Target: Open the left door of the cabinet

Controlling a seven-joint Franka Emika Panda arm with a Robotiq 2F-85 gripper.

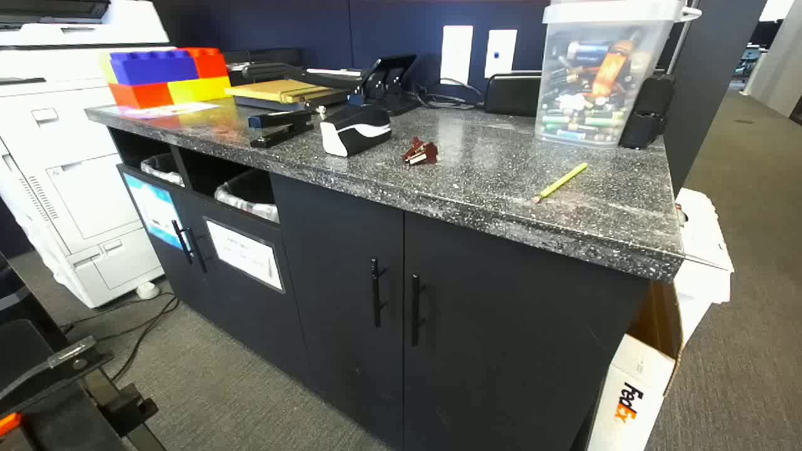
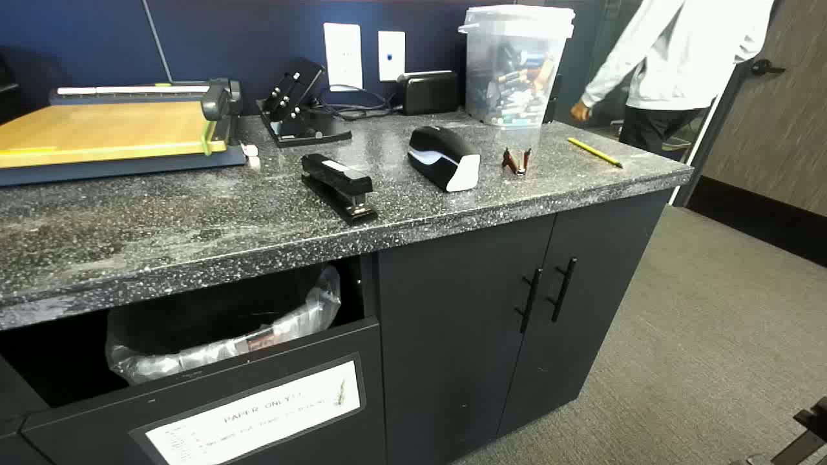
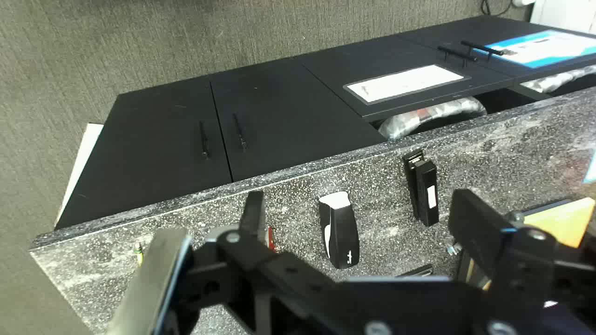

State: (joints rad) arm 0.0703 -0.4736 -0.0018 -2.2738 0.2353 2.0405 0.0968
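1. Left door (image 3: 295,107): target, closed, in the front of the cabinet (image 1: 388,195), below the counter. Nearest the wrist camera: gripper (image 3: 359,207), fingers (image 3: 253,214) spread wide, nothing held. I cannot place it in the exterior views.

2. Behind the fingers in the wrist view: granite top (image 3: 293,204). A black-and-white stapler (image 3: 342,237) shows through the gap, a slim black stapler (image 3: 426,193) just beside it. No contact seen; the fingers are well above the top.

3. Key relation: past the granite's front edge is the bar handle (image 1: 375,292), upright along the door's right edge. In the wrist view it lies beyond the left-hand finger, off the gap's centre, its long axis running nearly up the frame, so across the finger spread. Judgement: orientation suits straddling; the move needs a sideways shift, clearance of the granite edge, then descent. Single arm, no choice of side.

4. Across the seam: right door (image 1: 501,338), twin handle (image 1: 415,310). Bars stand close; est. risk: a wide finger catching the wrong one.

5. Farthest noted: printer (image 1: 75,156), beyond the cabinet's other end.
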